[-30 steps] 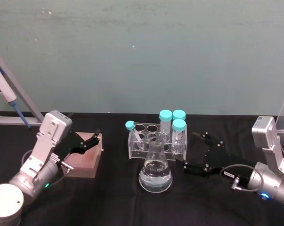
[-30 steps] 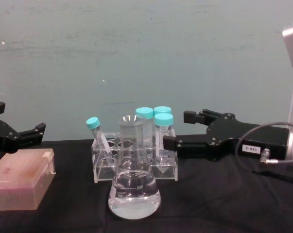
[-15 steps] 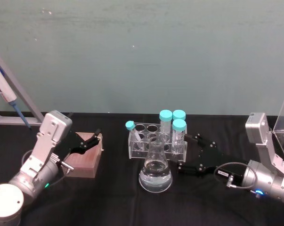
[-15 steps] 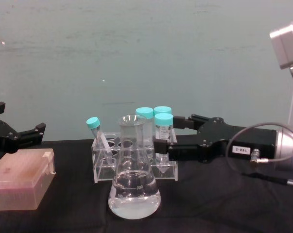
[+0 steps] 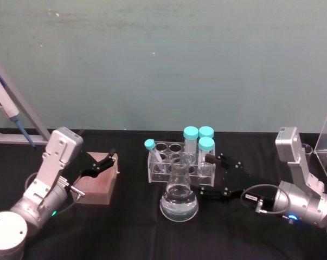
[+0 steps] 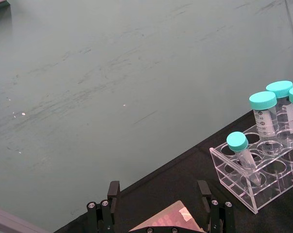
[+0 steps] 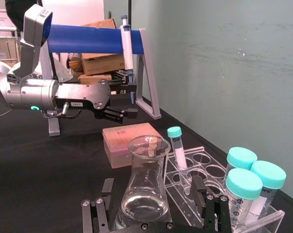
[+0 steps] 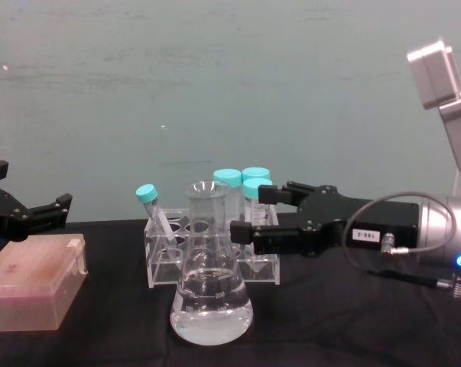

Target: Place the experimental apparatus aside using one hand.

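We see a black tabletop (image 5: 136,227) in front of a plain green wall. Near the middle stands a glass conical flask (image 5: 179,199), upright and about a third full of clear liquid. Just behind it, on the far side, is a clear acrylic tube rack (image 5: 173,163). The rack holds three upright tubes with teal caps (image 5: 199,138) at its right end and one leaning tube with a teal cap (image 5: 150,146) at its left end.

The right gripper (image 5: 206,174) reaches in low from the right, level with the tabletop and pointing left toward the flask. Its two black fingers are spread apart and hold nothing. In the chest view, the nearer fingertip is just beside the flask's neck on the right, while the farther one crosses in front of the capped tubes. We cannot tell whether either finger touches glass. From the right wrist view, the flask (image 7: 146,189) stands just ahead of the gap between the fingers, with the rack to its far side.

At the left, the left gripper (image 5: 95,164) hangs over a pinkish box (image 5: 98,183), well apart from the flask. Its fingers are also spread and empty. A pipette stand (image 5: 11,111) is at the far left edge.
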`<move>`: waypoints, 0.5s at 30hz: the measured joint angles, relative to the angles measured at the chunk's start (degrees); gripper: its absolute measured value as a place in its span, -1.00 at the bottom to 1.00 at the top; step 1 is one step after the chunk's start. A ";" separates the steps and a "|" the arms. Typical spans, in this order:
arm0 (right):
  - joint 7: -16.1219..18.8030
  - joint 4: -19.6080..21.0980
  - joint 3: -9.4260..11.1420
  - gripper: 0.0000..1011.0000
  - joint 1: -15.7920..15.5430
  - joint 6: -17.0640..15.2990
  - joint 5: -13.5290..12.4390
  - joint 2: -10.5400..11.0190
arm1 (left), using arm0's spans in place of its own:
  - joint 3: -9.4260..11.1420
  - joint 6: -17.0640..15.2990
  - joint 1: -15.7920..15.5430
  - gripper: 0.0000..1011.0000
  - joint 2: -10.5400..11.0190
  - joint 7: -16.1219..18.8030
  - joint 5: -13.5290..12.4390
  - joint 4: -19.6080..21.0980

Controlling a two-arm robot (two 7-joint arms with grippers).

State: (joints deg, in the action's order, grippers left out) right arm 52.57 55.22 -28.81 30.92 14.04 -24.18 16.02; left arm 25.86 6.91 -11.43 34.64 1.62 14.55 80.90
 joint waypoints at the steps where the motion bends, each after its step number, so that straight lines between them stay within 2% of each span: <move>1: 0.08 -0.25 -0.13 0.98 0.19 0.07 -0.10 -0.07 | 0.00 0.00 0.00 0.98 0.00 0.00 0.00 0.00; 15: 1.81 -3.90 -2.45 0.98 2.76 1.46 -1.82 -1.33 | 0.00 0.00 0.00 0.98 0.00 0.00 0.00 0.00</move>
State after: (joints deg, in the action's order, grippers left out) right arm 54.38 51.32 -31.26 33.68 15.51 -26.00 14.69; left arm 25.86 6.90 -11.43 34.65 1.62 14.55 80.90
